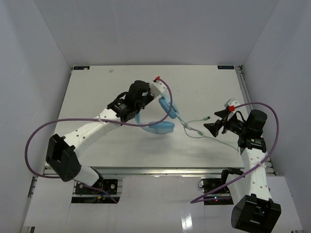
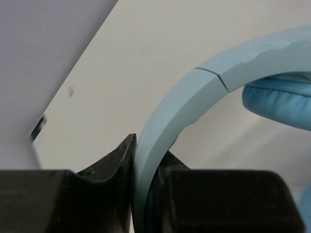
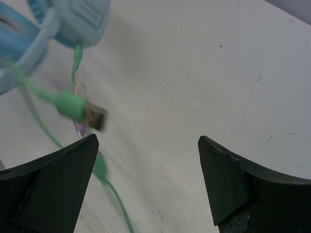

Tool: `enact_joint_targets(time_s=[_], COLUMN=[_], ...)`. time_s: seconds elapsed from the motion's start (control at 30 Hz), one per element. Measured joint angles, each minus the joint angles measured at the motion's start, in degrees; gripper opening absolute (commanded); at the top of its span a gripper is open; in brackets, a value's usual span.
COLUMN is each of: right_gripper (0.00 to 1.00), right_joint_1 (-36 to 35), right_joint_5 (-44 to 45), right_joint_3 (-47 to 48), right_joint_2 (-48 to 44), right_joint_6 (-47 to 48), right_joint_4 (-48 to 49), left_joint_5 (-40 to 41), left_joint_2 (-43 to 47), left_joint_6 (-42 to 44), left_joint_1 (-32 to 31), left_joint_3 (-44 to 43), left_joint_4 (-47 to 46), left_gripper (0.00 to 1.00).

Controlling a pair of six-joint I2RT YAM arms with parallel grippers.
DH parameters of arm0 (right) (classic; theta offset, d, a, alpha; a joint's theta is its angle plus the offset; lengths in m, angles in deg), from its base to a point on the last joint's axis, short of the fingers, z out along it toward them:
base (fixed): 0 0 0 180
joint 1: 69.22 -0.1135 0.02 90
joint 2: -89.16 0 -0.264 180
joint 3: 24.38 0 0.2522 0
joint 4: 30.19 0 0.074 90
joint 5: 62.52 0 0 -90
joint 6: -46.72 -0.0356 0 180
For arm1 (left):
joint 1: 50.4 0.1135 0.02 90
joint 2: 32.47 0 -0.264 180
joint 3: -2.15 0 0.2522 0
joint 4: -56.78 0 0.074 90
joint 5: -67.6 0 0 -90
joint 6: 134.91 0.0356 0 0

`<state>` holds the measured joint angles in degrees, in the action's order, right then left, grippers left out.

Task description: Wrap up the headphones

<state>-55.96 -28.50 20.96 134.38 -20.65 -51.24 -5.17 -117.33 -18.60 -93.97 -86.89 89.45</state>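
The light blue headphones (image 1: 163, 127) are in the middle of the table, one ear cup low and the headband (image 1: 167, 104) arching up. My left gripper (image 1: 139, 108) is shut on the headband (image 2: 180, 111), which runs between its fingers (image 2: 146, 162); a padded ear cup (image 2: 282, 99) shows at the right. The thin pale-green cable (image 1: 197, 128) trails right across the table. My right gripper (image 1: 215, 121) hovers by the cable's end, open and holding nothing (image 3: 148, 141). The green plug (image 3: 80, 109) and cable (image 3: 114, 199) lie just beyond its left finger.
Thick purple robot cables loop beside both arms (image 1: 36, 138) (image 1: 274, 116). White walls enclose the table on three sides. The table's near edge (image 1: 155, 170) runs in front of the arm bases. A small pinkish loop (image 3: 81, 90) sits by the plug.
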Motion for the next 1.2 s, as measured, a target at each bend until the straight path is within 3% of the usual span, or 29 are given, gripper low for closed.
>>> enact_joint_targets(time_s=[0.1,0.23,0.53,0.7,0.83,0.97,1.07,1.2], right_gripper=[0.9,0.9,0.9,0.9,0.9,0.9,0.9,0.9], right_joint_1=[0.4,0.7,0.9,0.9,0.4,-2.8,-5.5,-10.1], right_joint_5=[0.9,3.5,6.3,3.7,-5.1,-10.3,-9.3,-5.9], right_joint_3=[0.0,-0.1,-0.2,-0.2,-0.3,-0.2,1.5,8.9], right_joint_2=[-1.1,-2.8,-2.8,-1.6,-0.9,1.6,8.3,17.3], right_joint_6=[-0.1,-0.3,-0.1,0.3,-1.4,-12.1,-21.5,-28.1], right_joint_4=[0.0,0.0,-0.8,-1.5,1.6,18.1,34.1,43.6], left_joint_5=[7.5,15.9,16.8,8.3,0.1,-10.6,-17.5,-24.8], left_joint_2=[0.6,-2.4,-10.3,-10.6,-10.2,-10.1,-11.2,-12.4], left_joint_6=[1.8,1.8,-6.6,-14.6,-21.9,-30.7,-37.0,-43.2], left_joint_1=[7.6,13.9,12.1,13.3,17.0,20.9,21.7,21.2], left_joint_3=[1.1,-8.1,-31.5,-37.7,-42.8,-46.2,-48.5,-49.9], left_joint_4=[3.1,6.4,12.9,20.1,22.4,23.5,24.0,24.0], left_gripper=[0.0,0.0,0.0,0.0,0.0,0.0,0.0,0.0])
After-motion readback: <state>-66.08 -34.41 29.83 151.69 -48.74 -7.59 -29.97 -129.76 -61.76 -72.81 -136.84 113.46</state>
